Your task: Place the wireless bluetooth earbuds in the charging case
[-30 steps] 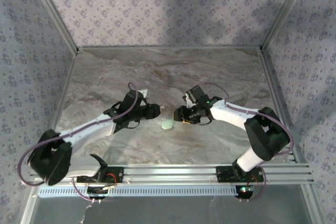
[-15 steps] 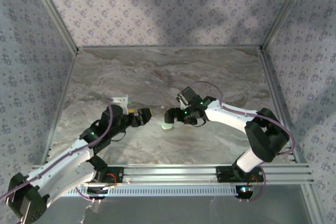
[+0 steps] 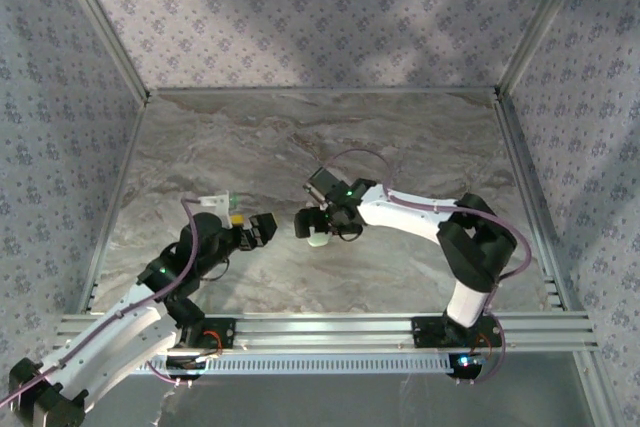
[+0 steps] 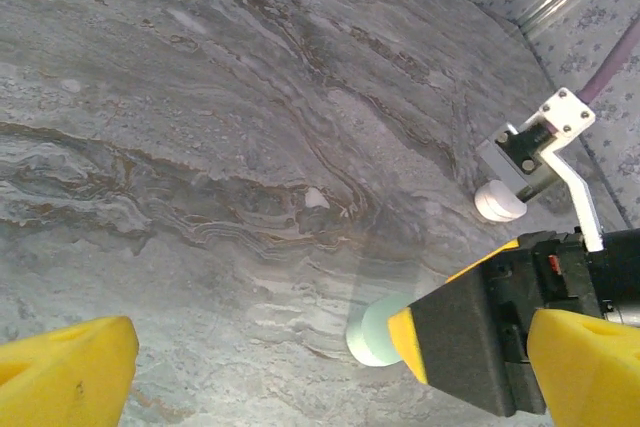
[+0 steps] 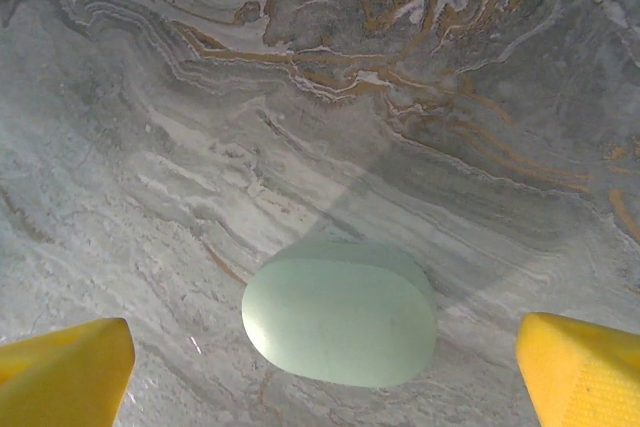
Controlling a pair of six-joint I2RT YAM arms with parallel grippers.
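The charging case point(image 5: 340, 312) is a closed, pale green pebble lying flat on the marble table point(image 3: 400, 137). My right gripper point(image 5: 322, 372) hangs just above it, open, with its yellow fingertips point(image 5: 62, 372) well clear of the case on both sides. In the top view the case point(image 3: 319, 239) peeks out under the right gripper point(image 3: 309, 224). My left gripper point(image 3: 262, 229) stands open a little to the left of the case, holding nothing. In the left wrist view the left gripper point(image 4: 330, 372) faces the case point(image 4: 370, 332), half hidden behind the right gripper's black and yellow finger. The earbuds are out of view.
Metal frame rails point(image 3: 330, 329) run along the near edge. Patterned walls point(image 3: 320, 17) close in the back and both sides. A white rounded piece point(image 4: 498, 202) sits by a grey bracket on the right arm's wrist.
Both grippers have opened. The left arm has drawn back toward the near left, away from the case. The right arm has slid left over the case, which stays put.
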